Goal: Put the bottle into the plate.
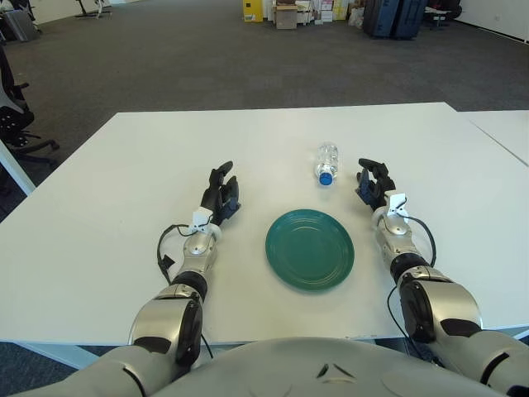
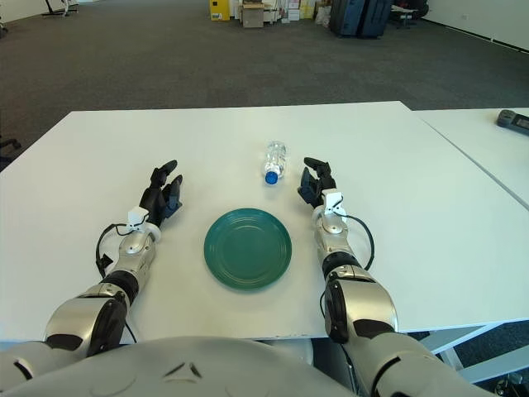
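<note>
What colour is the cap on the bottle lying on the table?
Blue; the bottle is clear. Left eye view shows it best.

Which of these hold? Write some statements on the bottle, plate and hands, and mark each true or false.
1. The bottle lies on its side on the table. True.
2. The bottle is already in the plate. False: it lies beyond the plate, apart from it.
3. The right hand holds the bottle. False: it shows just right of the bottle and holds nothing.
4. The bottle's blue cap points toward the robot. True.
5. The left hand is over the plate. False: it is left of the plate, holding nothing.
</note>
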`<state>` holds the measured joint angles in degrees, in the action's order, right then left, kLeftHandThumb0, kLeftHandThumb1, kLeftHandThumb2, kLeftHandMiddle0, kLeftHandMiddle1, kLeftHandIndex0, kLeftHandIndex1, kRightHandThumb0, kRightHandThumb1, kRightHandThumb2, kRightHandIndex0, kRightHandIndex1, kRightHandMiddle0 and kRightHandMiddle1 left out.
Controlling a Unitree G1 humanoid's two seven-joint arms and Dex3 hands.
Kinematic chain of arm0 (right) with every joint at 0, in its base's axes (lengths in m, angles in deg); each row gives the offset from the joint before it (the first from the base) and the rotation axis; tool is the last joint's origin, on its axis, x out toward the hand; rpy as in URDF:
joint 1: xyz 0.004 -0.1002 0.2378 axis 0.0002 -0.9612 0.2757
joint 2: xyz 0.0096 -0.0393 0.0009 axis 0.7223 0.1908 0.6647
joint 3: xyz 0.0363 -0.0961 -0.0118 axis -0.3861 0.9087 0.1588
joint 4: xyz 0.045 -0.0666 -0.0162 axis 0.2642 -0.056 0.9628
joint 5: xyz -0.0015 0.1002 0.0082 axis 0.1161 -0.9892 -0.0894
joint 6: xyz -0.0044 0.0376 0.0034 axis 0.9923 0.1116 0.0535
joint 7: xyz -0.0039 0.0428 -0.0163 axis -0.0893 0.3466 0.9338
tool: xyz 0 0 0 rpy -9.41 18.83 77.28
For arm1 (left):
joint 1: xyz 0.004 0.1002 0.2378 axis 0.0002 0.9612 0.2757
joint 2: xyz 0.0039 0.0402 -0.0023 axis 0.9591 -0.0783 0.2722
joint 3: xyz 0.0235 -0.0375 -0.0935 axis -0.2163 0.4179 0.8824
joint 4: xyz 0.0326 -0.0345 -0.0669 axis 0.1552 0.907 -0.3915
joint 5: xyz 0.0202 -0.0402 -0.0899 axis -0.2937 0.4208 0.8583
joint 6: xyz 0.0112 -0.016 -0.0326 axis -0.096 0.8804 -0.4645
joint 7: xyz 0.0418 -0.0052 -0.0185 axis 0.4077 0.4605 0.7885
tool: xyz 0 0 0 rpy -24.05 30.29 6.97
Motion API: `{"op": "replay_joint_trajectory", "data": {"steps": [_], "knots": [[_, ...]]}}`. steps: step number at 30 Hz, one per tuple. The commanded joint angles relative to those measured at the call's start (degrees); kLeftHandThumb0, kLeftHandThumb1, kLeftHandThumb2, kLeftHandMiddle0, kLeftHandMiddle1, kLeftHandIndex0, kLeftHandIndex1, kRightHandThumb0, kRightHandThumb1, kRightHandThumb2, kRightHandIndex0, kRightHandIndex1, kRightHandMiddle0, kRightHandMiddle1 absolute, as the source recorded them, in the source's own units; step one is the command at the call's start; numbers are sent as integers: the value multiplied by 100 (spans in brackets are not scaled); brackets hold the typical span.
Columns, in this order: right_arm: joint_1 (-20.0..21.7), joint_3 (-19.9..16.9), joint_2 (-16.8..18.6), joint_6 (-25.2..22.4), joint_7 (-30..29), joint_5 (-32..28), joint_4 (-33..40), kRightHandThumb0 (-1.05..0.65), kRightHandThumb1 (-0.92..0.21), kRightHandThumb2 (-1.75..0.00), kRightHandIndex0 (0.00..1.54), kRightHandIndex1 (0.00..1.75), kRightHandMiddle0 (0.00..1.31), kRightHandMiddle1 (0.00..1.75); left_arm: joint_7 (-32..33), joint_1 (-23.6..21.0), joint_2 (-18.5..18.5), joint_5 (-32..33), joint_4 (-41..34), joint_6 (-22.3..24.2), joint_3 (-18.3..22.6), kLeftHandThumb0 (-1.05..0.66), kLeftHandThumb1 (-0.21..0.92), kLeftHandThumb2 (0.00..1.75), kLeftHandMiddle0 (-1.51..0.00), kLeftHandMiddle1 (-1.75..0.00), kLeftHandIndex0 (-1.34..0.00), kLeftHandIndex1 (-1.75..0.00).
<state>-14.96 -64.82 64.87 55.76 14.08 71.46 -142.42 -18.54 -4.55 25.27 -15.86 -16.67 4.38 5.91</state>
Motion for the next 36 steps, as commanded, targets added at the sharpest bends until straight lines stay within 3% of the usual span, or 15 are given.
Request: {"op": "replay_joint_trajectory", "data": {"steps": [1,25,31,36], "knots": [[161,-28,2,-67,11,-29,-50,-79,-92,-91,36,0,0,92,-34,517,-12,-1,265,120,3,-81,92,71,-39,-1,0,-71],[232,473,-301,273,-1009,780,316,-66,-92,-82,40,2,0,86,90,387,-65,-39,276,276,-32,-84,92,70,-40,-2,0,-75],[752,810,-981,-76,-1399,1382,381,-68,-92,-82,40,2,0,87,102,364,-57,-49,257,253,-40,-83,92,69,-41,-2,0,-75],[1032,1593,-1354,-358,-2328,2510,287,-75,-92,-83,34,0,0,78,43,350,-56,7,252,223,2,-83,92,69,-41,-2,0,-75]]}}
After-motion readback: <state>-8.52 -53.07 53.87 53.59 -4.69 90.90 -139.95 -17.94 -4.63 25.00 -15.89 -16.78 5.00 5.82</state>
